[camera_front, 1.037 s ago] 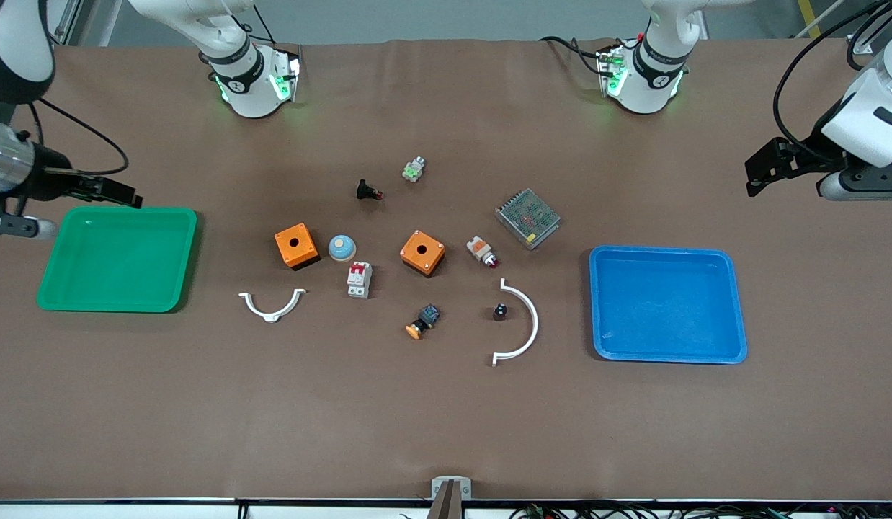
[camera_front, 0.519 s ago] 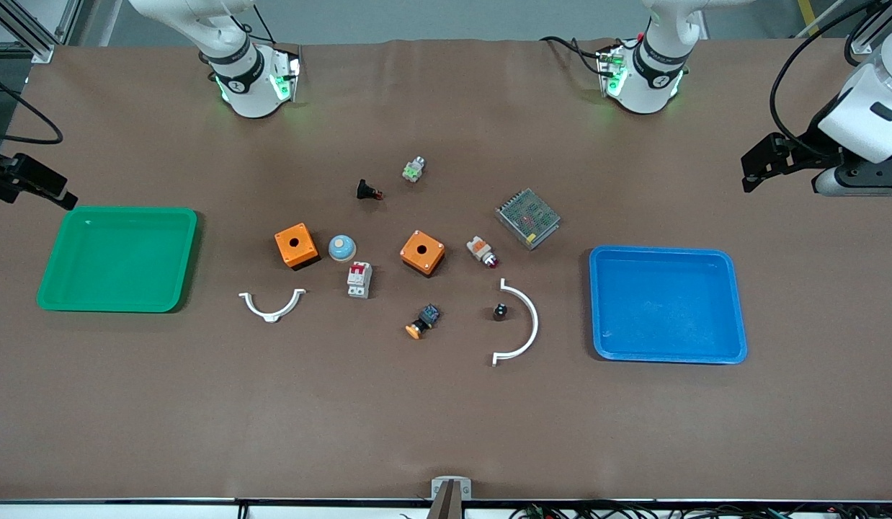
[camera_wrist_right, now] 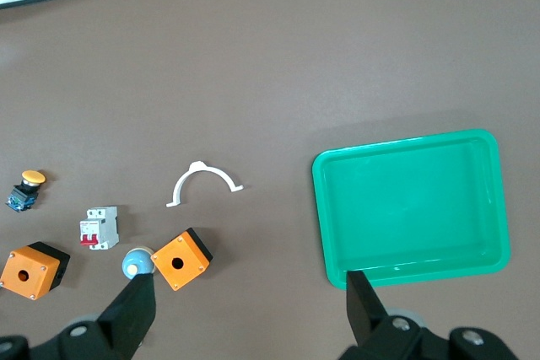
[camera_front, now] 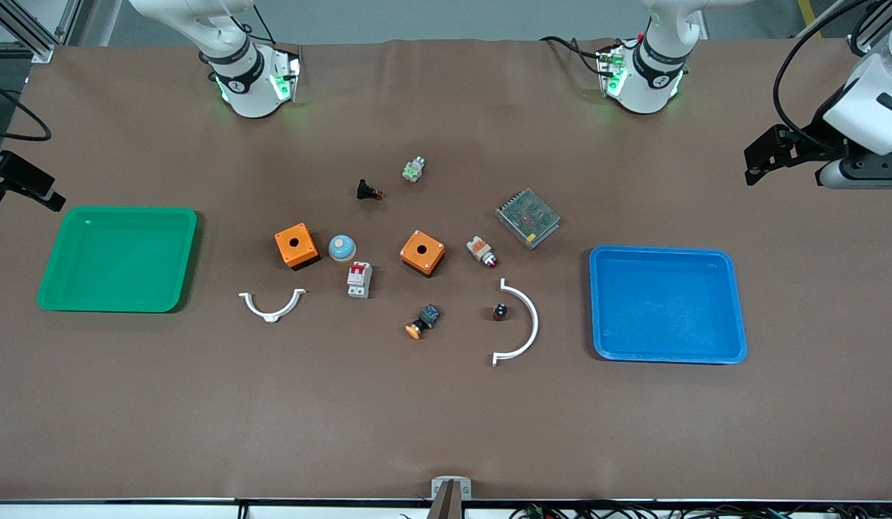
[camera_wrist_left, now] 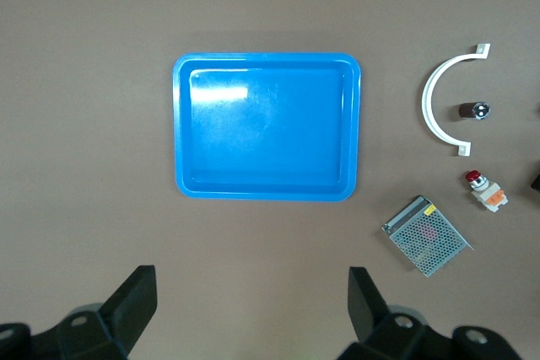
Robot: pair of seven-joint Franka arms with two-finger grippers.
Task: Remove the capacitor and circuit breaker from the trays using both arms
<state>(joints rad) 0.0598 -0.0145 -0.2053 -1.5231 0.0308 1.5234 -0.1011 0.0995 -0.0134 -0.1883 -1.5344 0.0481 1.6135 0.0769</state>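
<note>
Both trays, green and blue, are seen empty; the circuit breaker lies on the bench beside the blue dome, and the capacitor within the curve of the white arc bracket. The left gripper is held high near the blue tray, the right gripper near the green tray, jaws wide apart and empty. A mistaken re-grasp is judged the main risk, since lookalike buttons lie close by.

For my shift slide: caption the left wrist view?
Open left gripper above brown table; empty blue plastic tray beside tiny black capacitor.
</note>
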